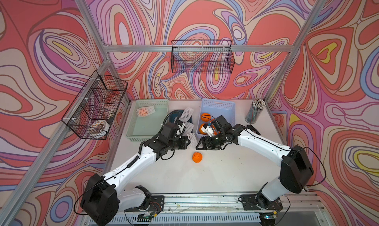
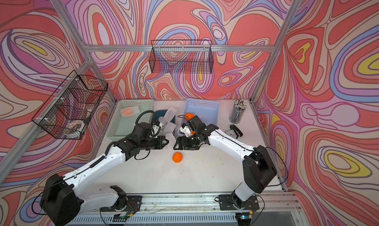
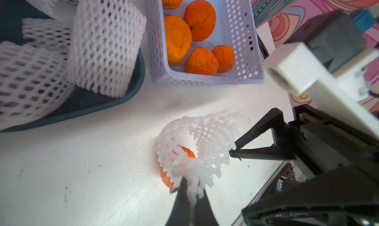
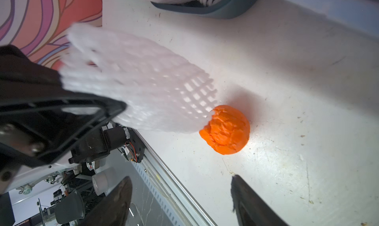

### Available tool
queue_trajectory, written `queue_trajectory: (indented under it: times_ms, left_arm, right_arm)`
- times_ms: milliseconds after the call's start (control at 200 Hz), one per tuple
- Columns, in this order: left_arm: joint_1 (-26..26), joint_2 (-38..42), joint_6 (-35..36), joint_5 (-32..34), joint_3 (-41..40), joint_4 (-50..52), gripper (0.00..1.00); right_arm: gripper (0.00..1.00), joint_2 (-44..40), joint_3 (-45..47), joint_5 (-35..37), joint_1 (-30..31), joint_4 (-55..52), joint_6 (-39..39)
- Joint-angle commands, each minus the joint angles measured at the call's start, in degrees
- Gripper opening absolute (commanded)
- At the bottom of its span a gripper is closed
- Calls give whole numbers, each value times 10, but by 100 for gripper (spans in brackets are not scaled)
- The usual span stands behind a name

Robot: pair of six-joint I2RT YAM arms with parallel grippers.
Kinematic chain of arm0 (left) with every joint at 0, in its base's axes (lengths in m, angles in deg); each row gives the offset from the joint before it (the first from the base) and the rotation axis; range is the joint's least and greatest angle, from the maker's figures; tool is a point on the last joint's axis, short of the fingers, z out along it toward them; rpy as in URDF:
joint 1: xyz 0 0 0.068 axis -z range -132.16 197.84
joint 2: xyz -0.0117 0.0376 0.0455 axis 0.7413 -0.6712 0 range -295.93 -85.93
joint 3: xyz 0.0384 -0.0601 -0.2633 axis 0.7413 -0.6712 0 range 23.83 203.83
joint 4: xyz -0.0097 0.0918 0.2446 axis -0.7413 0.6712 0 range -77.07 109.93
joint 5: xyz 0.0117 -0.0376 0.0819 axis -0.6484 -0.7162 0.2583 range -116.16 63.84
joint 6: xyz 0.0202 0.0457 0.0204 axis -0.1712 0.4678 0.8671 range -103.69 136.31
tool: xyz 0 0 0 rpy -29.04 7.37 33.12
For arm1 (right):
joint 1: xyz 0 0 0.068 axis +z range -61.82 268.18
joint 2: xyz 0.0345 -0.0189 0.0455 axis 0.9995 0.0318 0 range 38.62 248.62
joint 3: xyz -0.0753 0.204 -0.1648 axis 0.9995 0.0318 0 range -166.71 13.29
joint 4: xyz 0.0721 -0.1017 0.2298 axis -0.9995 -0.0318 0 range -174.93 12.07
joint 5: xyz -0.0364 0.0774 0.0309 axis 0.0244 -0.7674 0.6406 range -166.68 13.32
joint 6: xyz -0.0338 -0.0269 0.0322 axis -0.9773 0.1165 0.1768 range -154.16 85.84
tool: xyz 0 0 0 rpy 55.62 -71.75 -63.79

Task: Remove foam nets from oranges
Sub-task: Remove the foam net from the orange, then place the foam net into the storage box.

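Foam net grip: left gripper (image 3: 189,186) clenched on one pinched end of the foam net (image 3: 196,141); the sleeve hangs open and empty.
Right gripper (image 4: 182,180): jaws spread, grasping nothing, tips just beside the net's free end.
Loose orange (image 1: 197,157): bare on the table (image 1: 225,173), at 6 o'clock from both grippers, touching neither.
Step judged: sleeve is off; stow net, then fruit.
Net drop: carry toward 12 o'clock to the teal tray (image 3: 92,104) holding empty nets (image 3: 102,40); release only above its floor.
Orange pickup: lower the right jaws astride the fruit; close gently, since it may roll.
Orange drop: blue basket (image 3: 205,79), 1 o'clock, beside the bare oranges (image 3: 200,20).
Remaining: netted orange (image 1: 143,111) in the green basket (image 1: 139,137), 10 o'clock.
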Motion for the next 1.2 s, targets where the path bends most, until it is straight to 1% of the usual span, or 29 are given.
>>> queue_trajectory:
  times_ms: [0, 120, 215, 331, 426, 536, 721, 851, 1002, 1092, 1132, 1167, 1192]
  left_arm:
    - [-42, 8, 22, -33, 56, 91, 0]
    - [-91, -33, 53, -63, 140, 193, 0]
    - [-103, -71, 91, -59, 204, 262, 0]
    - [-118, -123, 124, -47, 262, 313, 0]
    - [-134, -159, 136, -42, 289, 327, 0]
    - [-146, -188, 146, -33, 308, 310, 0]
    - [-148, -256, 163, -27, 371, 316, 0]
    - [-148, -305, 170, -10, 411, 327, 0]
    - [-148, -385, 186, 5, 484, 387, 0]
    - [-149, -419, 190, 28, 527, 414, 0]
    - [-148, -427, 190, 37, 541, 418, 4]
    - [-148, -436, 190, 44, 553, 422, 9]
    - [-148, -442, 190, 49, 560, 425, 25]
  right_arm:
    - [79, -3, -17, 10, -3, -18, -10]
    - [79, 4, -20, 6, -3, -23, -10]
    - [79, 5, -19, 3, -3, -22, -9]
    - [79, 10, -17, -3, -3, -23, -10]
    - [79, 11, -16, -5, -3, -20, -9]
    - [79, 11, -13, -7, -3, -18, -6]
    - [79, 11, 0, -17, -3, -12, 0]
    - [79, 9, 15, -23, -3, -3, 6]
    - [79, 8, 16, -29, -3, -4, 8]
    - [79, 7, 16, -33, -3, -2, 12]
    - [79, 6, 19, -36, -2, 2, 17]
    - [79, 4, 22, -38, -2, 7, 22]
    - [79, 3, 24, -40, -2, 10, 24]
